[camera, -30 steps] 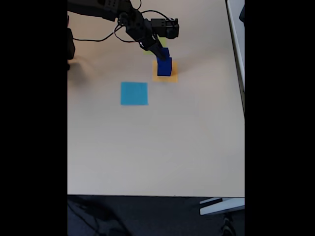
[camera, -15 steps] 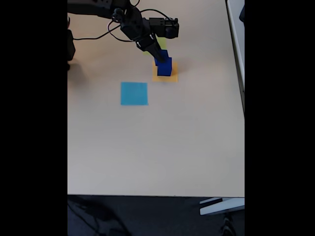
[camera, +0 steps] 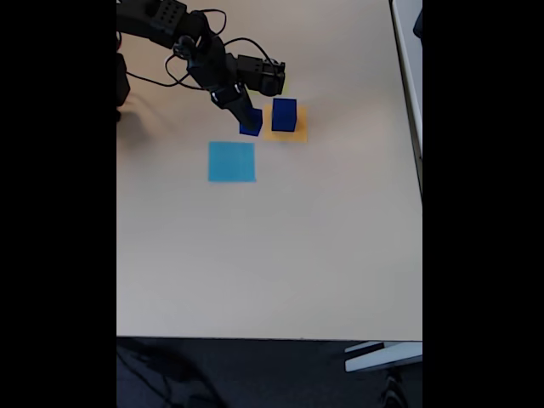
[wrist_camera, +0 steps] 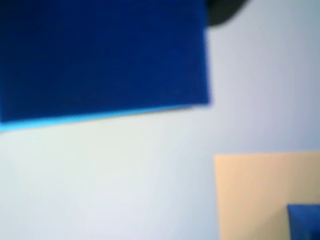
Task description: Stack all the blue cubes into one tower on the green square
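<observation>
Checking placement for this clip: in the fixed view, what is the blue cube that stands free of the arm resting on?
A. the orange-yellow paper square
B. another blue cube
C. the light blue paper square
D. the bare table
A: in the fixed view the free-standing blue cube sits on the orange-yellow paper square, while the light blue paper square lies bare to its lower left.

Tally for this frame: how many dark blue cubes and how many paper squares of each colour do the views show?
Dark blue cubes: 2, one on the orange-yellow square, one at the tool.
Orange-yellow squares: 1.
Light blue squares: 1.
Green squares: 1.
Total: 5.
</observation>
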### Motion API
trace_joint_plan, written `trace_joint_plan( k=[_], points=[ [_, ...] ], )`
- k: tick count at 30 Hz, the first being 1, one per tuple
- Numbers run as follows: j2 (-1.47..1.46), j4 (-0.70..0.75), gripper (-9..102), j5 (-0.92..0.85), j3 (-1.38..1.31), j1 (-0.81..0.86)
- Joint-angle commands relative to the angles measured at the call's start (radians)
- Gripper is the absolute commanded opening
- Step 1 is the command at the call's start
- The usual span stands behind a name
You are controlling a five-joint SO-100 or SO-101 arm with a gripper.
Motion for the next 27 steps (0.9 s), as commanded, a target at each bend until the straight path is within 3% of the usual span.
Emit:
trace_joint_plan(
  k=[1, 14, 27],
  points=[
    [0.078, -0.061, 11, -0.015, 0.029, 0.018],
    [0.081, -0.293, 11, -0.051, 0.212, 0.066],
    [0.080, -0.407, 11, -0.048, 0.316, 0.092]
  ],
)
